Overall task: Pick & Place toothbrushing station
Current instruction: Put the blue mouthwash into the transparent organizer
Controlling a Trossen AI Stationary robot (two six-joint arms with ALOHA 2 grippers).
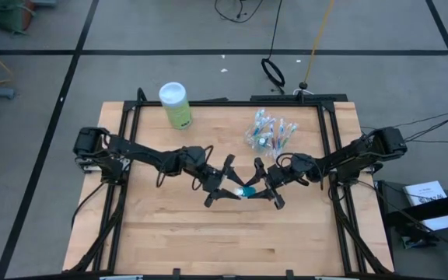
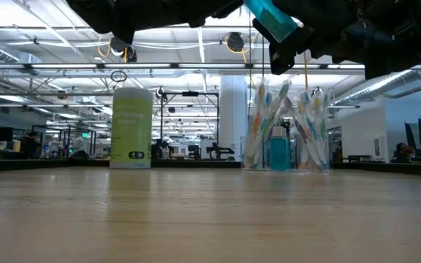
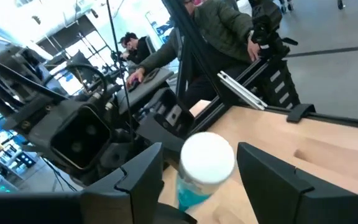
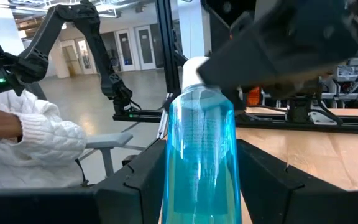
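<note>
Right tool [image 4: 197, 180] grips a translucent blue, white-capped toothpaste tube [image 4: 199, 149].

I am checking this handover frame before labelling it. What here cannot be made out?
- Low view: both grippers are cut off by the top edge; only the tip of the blue toothpaste tube shows.
- High view: the thin toothbrushes in the small clear plastic cup are too small to count.
- Left wrist view: the tube's white cap hides its body.
- Right wrist view: the left gripper blocks the cap end.
</note>
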